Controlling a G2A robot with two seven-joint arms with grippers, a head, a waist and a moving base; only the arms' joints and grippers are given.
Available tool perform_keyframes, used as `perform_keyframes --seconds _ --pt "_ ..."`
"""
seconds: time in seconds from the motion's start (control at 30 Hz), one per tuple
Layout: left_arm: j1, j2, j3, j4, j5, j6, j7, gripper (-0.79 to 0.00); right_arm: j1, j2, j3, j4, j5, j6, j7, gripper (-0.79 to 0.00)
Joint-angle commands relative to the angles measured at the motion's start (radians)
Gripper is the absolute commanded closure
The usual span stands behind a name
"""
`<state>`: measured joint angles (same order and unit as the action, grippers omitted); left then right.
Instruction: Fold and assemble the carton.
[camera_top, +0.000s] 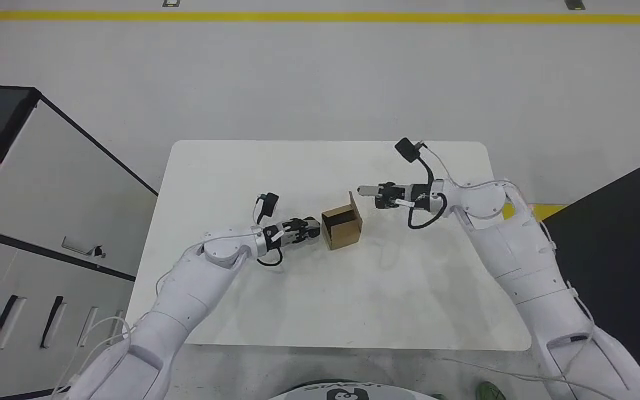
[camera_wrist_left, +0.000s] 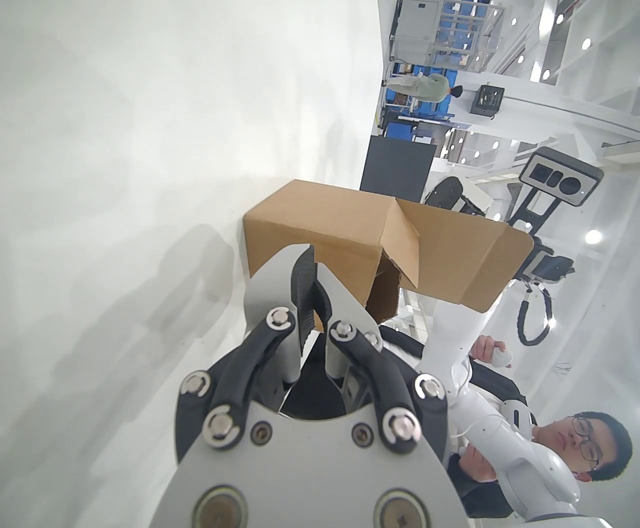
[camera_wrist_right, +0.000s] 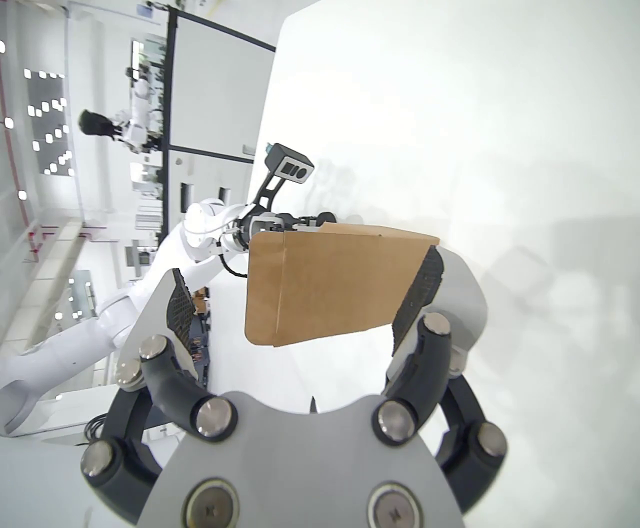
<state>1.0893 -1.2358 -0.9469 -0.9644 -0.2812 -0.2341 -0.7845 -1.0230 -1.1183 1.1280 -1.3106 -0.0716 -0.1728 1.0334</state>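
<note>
Your carton (camera_top: 342, 228) sits near the middle of the table (camera_top: 420, 300). It is a small brown cardboard box, open on top, with one flap (camera_wrist_right: 340, 285) standing upright on the side toward the right arm. Expect it to be very light. The board is plain and matte, stiff across each panel and willing to bend only along the creases. It will likely skate on the smooth white tabletop if you push it unbraced, and a wall pinched hard would probably dent. The best hold looks like the flap's free edge with the rounded corners, with the opposite wall backed up. Your right gripper (camera_wrist_right: 305, 272) is spread wide with that flap between its ribbed black pads. One pad seems to touch the flap's edge, though I can't be sure from this angle. Your left gripper (camera_wrist_left: 311, 280) is at the carton's left wall, fingers drawn nearly together with nothing between them, well placed to brace.
</note>
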Motion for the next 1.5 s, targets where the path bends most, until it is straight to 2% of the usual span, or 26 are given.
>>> perform_keyframes --seconds 0.0,0.23,0.4,0.67,0.77,0.83,0.97,1.07,1.1,1.17,1.47 --pt "0.000 0.000 0.000 0.000 0.000 0.000 0.000 0.000 0.000 0.000 0.000 0.001 0.006 -0.001 -0.002 -0.785" --pt "0.000 0.000 0.000 0.000 0.000 0.000 0.000 0.000 -0.004 0.002 -0.007 -0.030 -0.012 -0.007 0.015 -0.785" --pt "0.000 0.000 0.000 0.000 0.000 0.000 0.000 0.000 0.039 0.012 -0.008 -0.051 -0.035 0.059 0.161 -0.785" --pt "0.000 0.000 0.000 0.000 0.000 0.000 0.000 0.000 0.040 0.013 -0.005 -0.052 -0.030 0.060 0.159 -0.785" --pt "0.000 0.000 0.000 0.000 0.000 0.000 0.000 0.000 0.030 0.017 0.018 -0.059 0.021 0.046 0.164 -0.785" --pt "0.000 0.000 0.000 0.000 0.000 0.000 0.000 0.000 0.031 0.022 0.042 -0.047 0.096 0.024 0.221 -0.785" --pt "0.000 0.000 0.000 0.000 0.000 0.000 0.000 0.000 0.047 0.034 0.076 -0.018 0.107 0.004 0.277 -0.785" --pt "0.000 0.000 0.000 0.000 0.000 0.000 0.000 0.000 0.057 0.041 0.072 -0.015 0.050 0.019 0.291 -0.526" --pt "0.000 0.000 0.000 0.000 0.000 0.000 0.000 0.000 0.060 0.041 0.064 -0.017 0.030 0.028 0.289 -0.413" --pt "0.000 0.000 0.000 0.000 0.000 0.000 0.000 0.000 0.068 0.039 0.040 -0.020 0.006 0.038 0.286 -0.256" --pt "0.000 0.000 0.000 0.000 0.000 0.000 0.000 0.000 0.146 0.018 -0.082 -0.007 -0.072 0.053 0.264 -0.256"
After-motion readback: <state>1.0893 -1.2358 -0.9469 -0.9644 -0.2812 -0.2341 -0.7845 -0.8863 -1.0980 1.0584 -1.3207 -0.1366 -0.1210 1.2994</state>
